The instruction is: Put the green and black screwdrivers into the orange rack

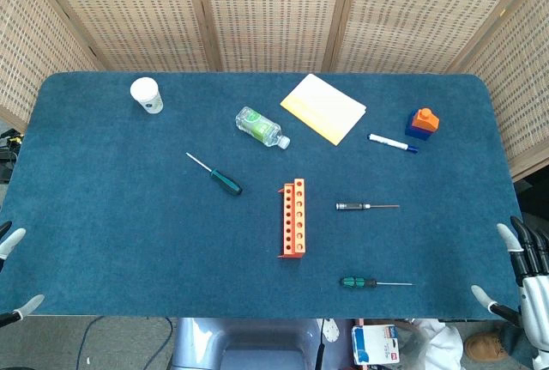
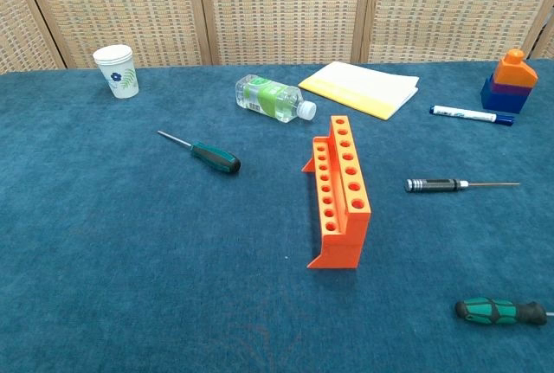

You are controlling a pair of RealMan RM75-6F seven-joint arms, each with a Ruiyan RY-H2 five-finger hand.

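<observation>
Blue cloth covers the table [image 1: 129,241], and woven screens stand behind it.

From the head view, the orange rack [image 1: 293,218] stands near the middle of the table. One green and black screwdriver [image 1: 216,174] lies to the left of the rack. A second green and black screwdriver [image 1: 374,283] lies to the right of the rack, close to the front edge. A thin black screwdriver [image 1: 365,207] lies just right of the rack. Behind the rack are a paper cup [image 1: 147,94], a small bottle [image 1: 261,127], a yellow pad [image 1: 322,108], a marker [image 1: 393,142] and a blue and orange block [image 1: 422,123]. The right hand [image 1: 525,280] is at the front right corner, well apart from the rack and both screwdrivers. Its fingers are spread and it holds nothing. The left hand [image 1: 15,274] only shows fingertips at the front left edge. They are apart and hold nothing.

From the chest view, the rack [image 2: 339,189] stands upright with every hole empty. One screwdriver [image 2: 208,154] lies left of it and the other [image 2: 500,311] lies to its right, nearer the front. No hand shows here.
</observation>
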